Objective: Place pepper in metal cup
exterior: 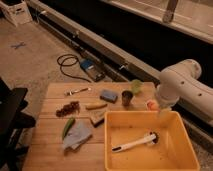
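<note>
A wooden slatted table (50, 145) fills the lower centre of the frame, seen from above on a concrete floor. The pepper (68, 127), a slim green pod, lies on the table's left part, its lower end just beside a crumpled grey-blue cloth (78, 135). The metal cup (127, 97), small and dark, stands upright near the table's far edge, right of centre, well apart from the pepper. Just behind it, to the upper right, is a pale green cup (136, 86). A blue sponge (108, 95) sits left of the metal cup, and a yellowish elongated piece (95, 105) lies below the sponge. A dark clustered item (68, 108) rests further left. A large yellow bin (108, 147) takes up the lower right, with a white brush-like tool (134, 143) lying inside. The robot's white arm (182, 85) curves in from the right edge. The gripper (162, 109) points down at the bin's far right corner, beside a small orange object (151, 104). Whether it is released or grasping anything cannot be told. It is far from the pepper.
</note>
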### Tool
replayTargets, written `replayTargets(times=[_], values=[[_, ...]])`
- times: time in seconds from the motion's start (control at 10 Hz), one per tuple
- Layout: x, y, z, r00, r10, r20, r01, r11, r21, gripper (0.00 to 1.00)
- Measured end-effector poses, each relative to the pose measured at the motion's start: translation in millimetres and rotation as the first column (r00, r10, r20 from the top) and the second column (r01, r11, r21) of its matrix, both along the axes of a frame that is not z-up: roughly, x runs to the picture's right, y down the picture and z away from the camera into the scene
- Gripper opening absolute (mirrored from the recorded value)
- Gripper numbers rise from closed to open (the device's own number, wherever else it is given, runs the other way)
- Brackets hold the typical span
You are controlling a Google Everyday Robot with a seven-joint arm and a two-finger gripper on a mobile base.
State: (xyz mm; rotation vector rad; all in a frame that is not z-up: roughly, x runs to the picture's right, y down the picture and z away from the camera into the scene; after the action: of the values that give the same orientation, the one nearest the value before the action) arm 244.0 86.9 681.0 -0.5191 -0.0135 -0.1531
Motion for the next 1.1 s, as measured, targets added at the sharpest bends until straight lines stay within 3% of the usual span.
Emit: replayTargets(times=[0.2, 0.6, 1.1], values=[[-47, -9, -3.6, 0.994, -0.081, 0.072, 0.080, 0.9965, 0.023, 0.65], [-141, -14, -25.9, 0.943, -0.220, 0.251, 0.207, 0.9753, 0.077, 0.65], [-140, -15, -25.8, 0.942, -0.224, 0.250, 0.210, 0.9744, 0.080, 0.65]])
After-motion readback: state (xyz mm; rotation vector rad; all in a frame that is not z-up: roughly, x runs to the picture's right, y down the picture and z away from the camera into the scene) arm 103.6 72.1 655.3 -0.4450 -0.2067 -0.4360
